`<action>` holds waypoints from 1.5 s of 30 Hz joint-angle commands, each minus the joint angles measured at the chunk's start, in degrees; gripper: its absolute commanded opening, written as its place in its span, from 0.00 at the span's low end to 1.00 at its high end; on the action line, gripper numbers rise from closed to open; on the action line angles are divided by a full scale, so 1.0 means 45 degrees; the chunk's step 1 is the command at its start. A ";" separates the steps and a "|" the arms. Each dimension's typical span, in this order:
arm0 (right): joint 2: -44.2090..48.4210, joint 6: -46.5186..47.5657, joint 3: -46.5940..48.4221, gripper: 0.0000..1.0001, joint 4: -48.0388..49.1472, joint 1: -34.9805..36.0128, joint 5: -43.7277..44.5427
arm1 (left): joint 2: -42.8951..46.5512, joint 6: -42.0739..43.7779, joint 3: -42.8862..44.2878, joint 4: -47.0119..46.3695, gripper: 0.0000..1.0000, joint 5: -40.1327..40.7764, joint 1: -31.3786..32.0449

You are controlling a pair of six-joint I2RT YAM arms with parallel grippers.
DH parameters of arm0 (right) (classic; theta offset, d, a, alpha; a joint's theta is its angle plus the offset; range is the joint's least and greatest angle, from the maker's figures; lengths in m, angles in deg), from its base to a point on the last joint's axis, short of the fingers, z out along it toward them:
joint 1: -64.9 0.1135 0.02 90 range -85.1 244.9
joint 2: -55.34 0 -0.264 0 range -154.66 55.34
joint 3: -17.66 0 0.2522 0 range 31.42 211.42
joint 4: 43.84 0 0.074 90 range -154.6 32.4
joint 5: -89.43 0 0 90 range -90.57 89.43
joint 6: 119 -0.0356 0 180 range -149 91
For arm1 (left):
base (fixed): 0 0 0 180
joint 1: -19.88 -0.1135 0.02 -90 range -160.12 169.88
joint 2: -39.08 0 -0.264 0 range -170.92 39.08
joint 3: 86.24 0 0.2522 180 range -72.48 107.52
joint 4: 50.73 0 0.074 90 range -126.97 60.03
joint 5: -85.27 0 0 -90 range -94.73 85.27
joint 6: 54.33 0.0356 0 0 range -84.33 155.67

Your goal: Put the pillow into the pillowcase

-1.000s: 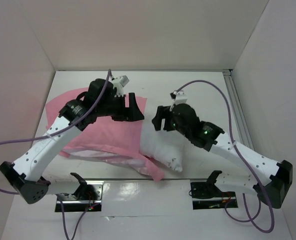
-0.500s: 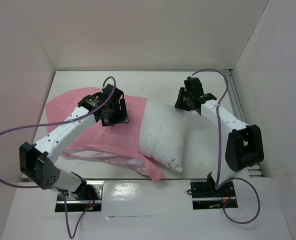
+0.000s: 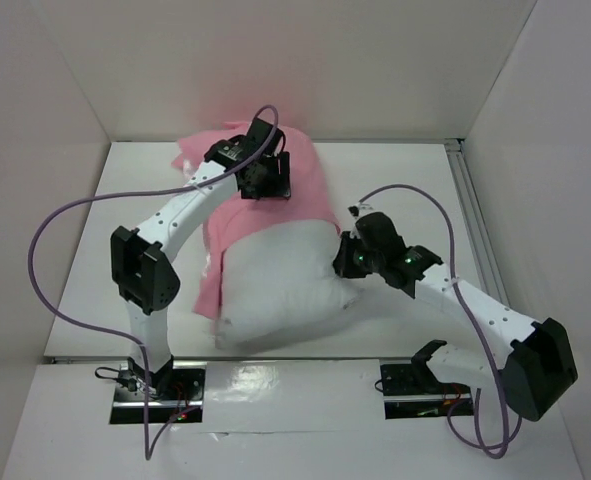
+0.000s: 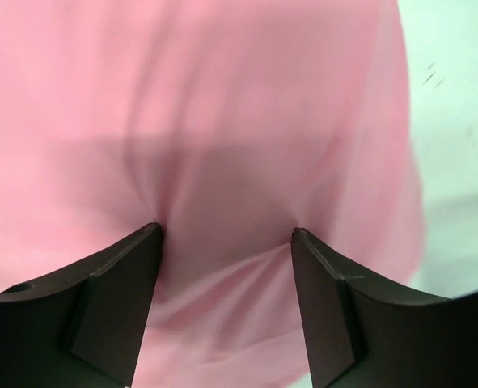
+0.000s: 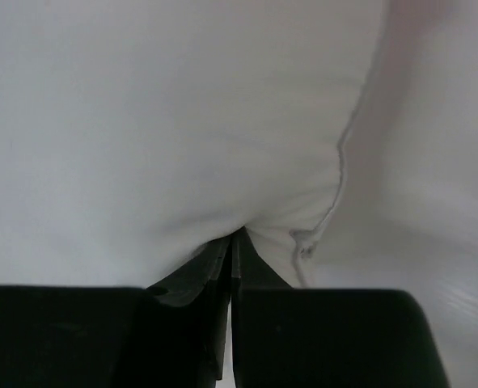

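Note:
The white pillow (image 3: pixel 275 285) lies at the table's middle, and its far end runs under the shiny pink pillowcase (image 3: pixel 300 185). That cloth is bunched toward the back wall and trails down the pillow's left side. My left gripper (image 3: pixel 267 185) sits on top of the pink cloth. In the left wrist view the left gripper (image 4: pixel 226 234) has its jaws wide apart, with the tips denting the pillowcase (image 4: pixel 222 97), which fills the gap. My right gripper (image 3: pixel 340 262) is at the pillow's right edge. In the right wrist view the right gripper (image 5: pixel 234 234) is shut, pinching the pillow (image 5: pixel 182 121) beside a seam.
White walls close in the table on the left, back and right. A metal rail (image 3: pixel 467 205) runs along the right side. Purple cables (image 3: pixel 65 215) loop off both arms. Bare table (image 3: pixel 405 180) shows at the back right.
The pillowcase has shifted from the left to the back, over the pillow's far end. The left arm has reached back with it. The right gripper came down to the pillow's right edge and shut.

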 commanded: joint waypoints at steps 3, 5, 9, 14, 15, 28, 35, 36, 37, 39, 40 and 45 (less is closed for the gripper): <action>0.0356 0.0729 0.1355 0.14 -0.0314 0.1308 -0.0638 | 0.2246 0.0020 0.0031 0.0256 0.80 0.0420 0.0439; 0.0219 0.0729 0.1670 0.44 -0.0317 0.1310 0.0203 | 0.3109 0.0157 -0.0518 0.0376 0.80 0.0422 0.0594; -0.0658 0.0087 0.2295 0.75 -0.0645 0.0881 0.1903 | 0.5083 0.0157 -0.2370 0.1078 0.83 0.0734 0.1375; -0.1675 -0.1535 0.2687 0.76 -0.0904 -0.0271 0.2415 | 0.6161 -0.1110 -0.3761 0.1587 0.92 0.1163 0.3697; -0.1830 -0.1537 0.2436 0.76 -0.0458 -0.0408 0.1932 | 0.6277 -0.1325 -0.3937 0.1703 0.93 0.1299 0.4126; -0.0447 -0.1810 0.0638 0.76 -0.0473 -0.2244 0.0583 | 0.2159 -0.4159 -0.4251 0.2721 1.00 0.5849 0.7451; -0.0463 -0.1556 -0.0438 0.76 0.0579 -0.2071 -0.0982 | 0.0614 -0.5077 -0.3199 0.5059 0.00 0.7295 0.5578; -0.0580 -0.1556 -0.0438 0.76 0.0582 -0.1760 -0.0983 | 0.0807 -0.5290 -0.2713 0.5489 0.00 0.7742 0.5402; -0.0814 -0.1556 -0.0438 0.76 0.0794 -0.1602 -0.0809 | 0.1061 -0.5041 -0.2495 0.5764 0.00 0.7746 0.5052; -0.1029 -0.1556 -0.0438 0.76 0.1475 -0.1309 -0.0651 | 0.2328 -0.4261 -0.1950 0.5496 0.00 0.7301 0.4660; -0.1340 -0.1692 -0.0438 0.76 0.1770 -0.1192 -0.0651 | 0.2797 -0.3232 -0.1811 0.5165 0.00 0.6949 0.4213; -0.2552 -0.2141 -0.0165 0.76 0.3682 -0.0586 -0.1081 | 0.4734 -0.1446 -0.1382 0.3386 0.00 0.4296 0.3000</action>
